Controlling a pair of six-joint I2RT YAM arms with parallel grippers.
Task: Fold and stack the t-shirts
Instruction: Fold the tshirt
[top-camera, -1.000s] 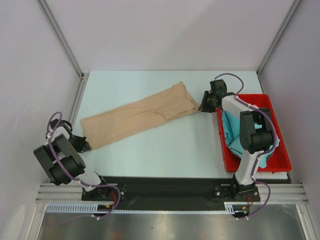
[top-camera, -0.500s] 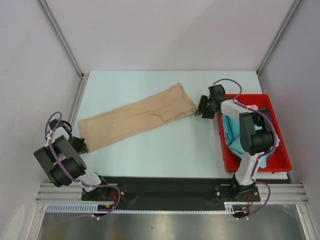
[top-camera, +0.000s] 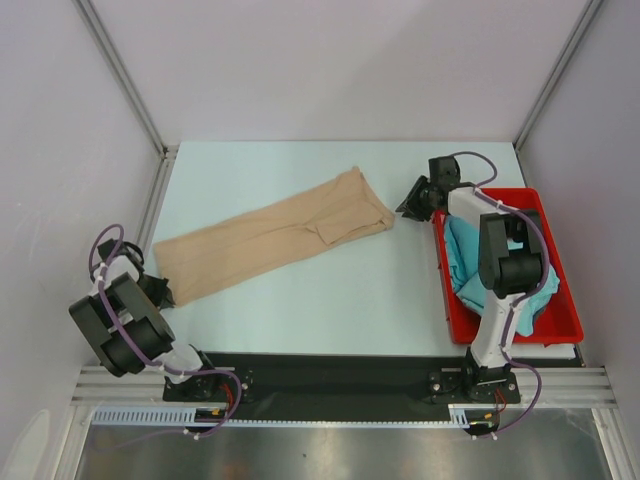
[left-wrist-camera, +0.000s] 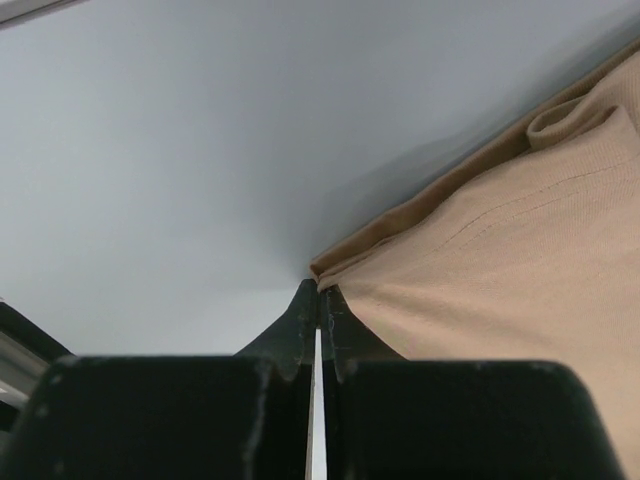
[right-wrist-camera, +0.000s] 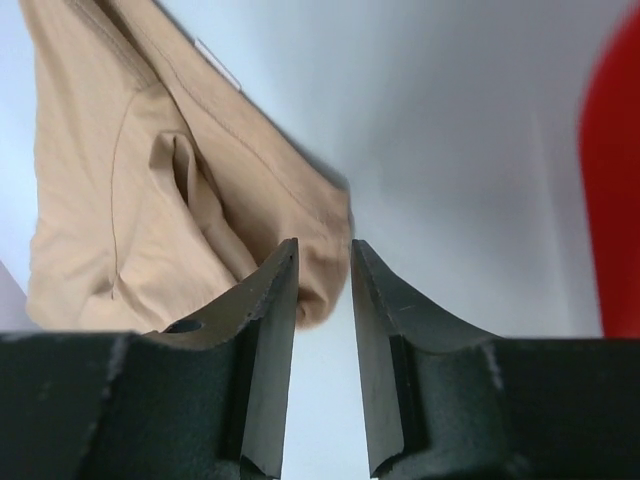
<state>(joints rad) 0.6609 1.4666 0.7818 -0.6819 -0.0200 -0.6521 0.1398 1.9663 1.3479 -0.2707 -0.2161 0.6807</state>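
Observation:
A tan t-shirt (top-camera: 270, 240), folded into a long strip, lies slantwise across the table from near left to far right. At its near left corner (left-wrist-camera: 330, 272), my left gripper (top-camera: 167, 292) (left-wrist-camera: 320, 290) is shut, the cloth pinched at the fingertips. My right gripper (top-camera: 410, 203) (right-wrist-camera: 324, 245) stands open just off the strip's far right end (right-wrist-camera: 300, 240). Nothing sits between its fingers and it hangs a little above the table. A teal t-shirt (top-camera: 463, 262) lies crumpled in the red bin.
The red bin (top-camera: 565, 328) stands at the right edge of the table, under the right arm's forearm. Grey walls and metal frame posts close in the table on the left, far and right sides.
The right gripper let go of the tan t-shirt's far end. The strip slid a little to the left with the left gripper.

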